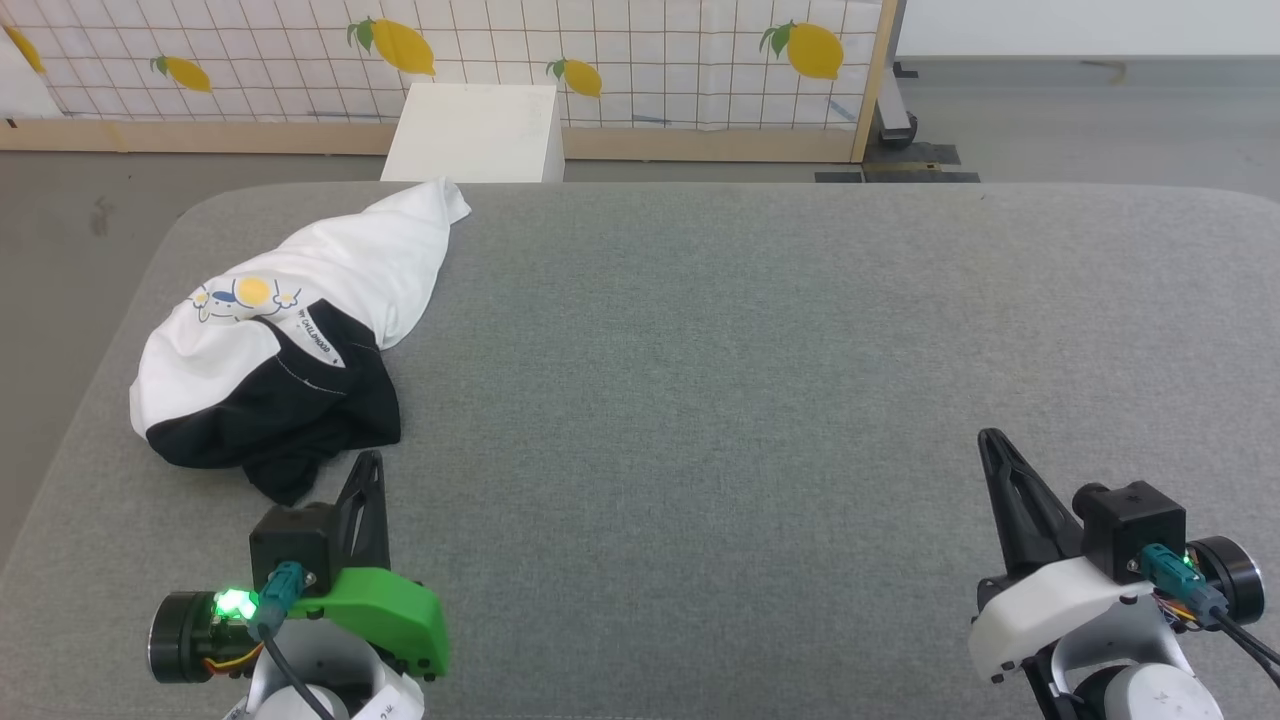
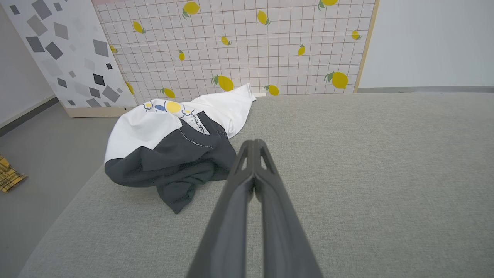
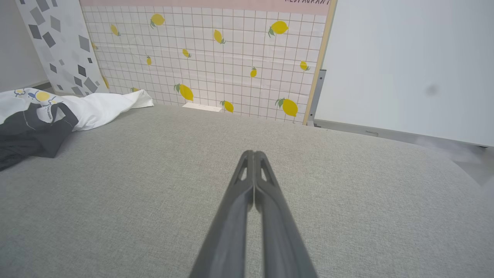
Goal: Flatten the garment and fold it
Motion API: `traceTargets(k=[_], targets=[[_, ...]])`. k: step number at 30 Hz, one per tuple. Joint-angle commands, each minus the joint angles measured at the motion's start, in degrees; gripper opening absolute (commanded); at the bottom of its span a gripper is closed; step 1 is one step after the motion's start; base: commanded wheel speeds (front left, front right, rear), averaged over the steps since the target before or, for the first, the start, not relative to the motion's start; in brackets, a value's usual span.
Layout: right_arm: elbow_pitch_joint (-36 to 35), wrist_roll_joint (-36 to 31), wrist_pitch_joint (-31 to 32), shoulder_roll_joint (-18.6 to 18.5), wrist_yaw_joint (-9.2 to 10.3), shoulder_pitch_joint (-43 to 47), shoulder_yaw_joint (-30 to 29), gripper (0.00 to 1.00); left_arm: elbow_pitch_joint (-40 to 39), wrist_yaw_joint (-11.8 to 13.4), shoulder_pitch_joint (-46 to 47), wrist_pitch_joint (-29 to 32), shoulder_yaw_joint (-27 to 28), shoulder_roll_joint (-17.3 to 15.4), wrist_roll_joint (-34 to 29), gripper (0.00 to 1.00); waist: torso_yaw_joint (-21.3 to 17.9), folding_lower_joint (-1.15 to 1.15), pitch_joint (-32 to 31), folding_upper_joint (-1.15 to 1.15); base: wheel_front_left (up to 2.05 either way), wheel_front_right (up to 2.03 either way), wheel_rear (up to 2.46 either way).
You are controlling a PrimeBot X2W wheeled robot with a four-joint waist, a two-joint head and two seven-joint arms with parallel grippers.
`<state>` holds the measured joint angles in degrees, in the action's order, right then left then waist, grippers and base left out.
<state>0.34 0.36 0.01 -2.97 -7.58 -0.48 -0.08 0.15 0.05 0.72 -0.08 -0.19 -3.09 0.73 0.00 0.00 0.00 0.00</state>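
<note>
Left hand (image 2: 254, 143): fingers pressed together, empty, apparently just short of crumpled garment (image 2: 154, 129). Right hand (image 3: 254, 153): likewise closed, empty, above table (image 3: 347, 185).

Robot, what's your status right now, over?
Left gripper shut, empty. Right gripper shut, empty. Garment crumpled on grey surface, left side, untouched. Nothing in the way.

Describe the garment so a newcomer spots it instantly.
On the big grey padded surface, look to the far left corner, ahead of the left hand. The garment is the crumpled heap there. Unlike the plain rigid white box beyond the edge, it is soft, white and black, with a small yellow-and-blue print.
</note>
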Motion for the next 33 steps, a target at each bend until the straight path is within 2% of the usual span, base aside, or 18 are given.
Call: traceTargets(k=[1, 28, 29, 33], targets=[[-0.3, -0.4, 0.0, 0.1, 0.09, 0.5, 0.1, 0.0, -0.1, 0.0, -0.7, 0.1, 0.2, 0.2, -0.7, 0.0, 0.0, 0.0, 0.0, 0.0, 0.0, 0.0, 0.0], [-0.3, -0.4, 0.0, 0.1, 0.09, 0.5, 0.1, 0.0, -0.1, 0.0, -0.7, 0.1, 0.2, 0.2, -0.7, 0.0, 0.0, 0.0, 0.0, 0.0, 0.0, 0.0, 0.0], [0.0, 0.0, 0.0, 0.0, 0.0, 0.0, 0.0, 1.0, 0.0, 0.0, 0.0, 0.0, 0.0, 0.0, 0.0, 1.0, 0.0, 0.0, 0.0, 0.0, 0.0, 0.0, 0.0], [0.2, 0.3, -0.1, 0.0, 0.0, 0.1, -0.1, 1.0, 0.1, 0.0, 0.0, -0.1, -0.2, 0.0, 0.4, 1.0, 0.0, 0.0, 0.0, 0.0, 0.0, 0.0, 0.0]])
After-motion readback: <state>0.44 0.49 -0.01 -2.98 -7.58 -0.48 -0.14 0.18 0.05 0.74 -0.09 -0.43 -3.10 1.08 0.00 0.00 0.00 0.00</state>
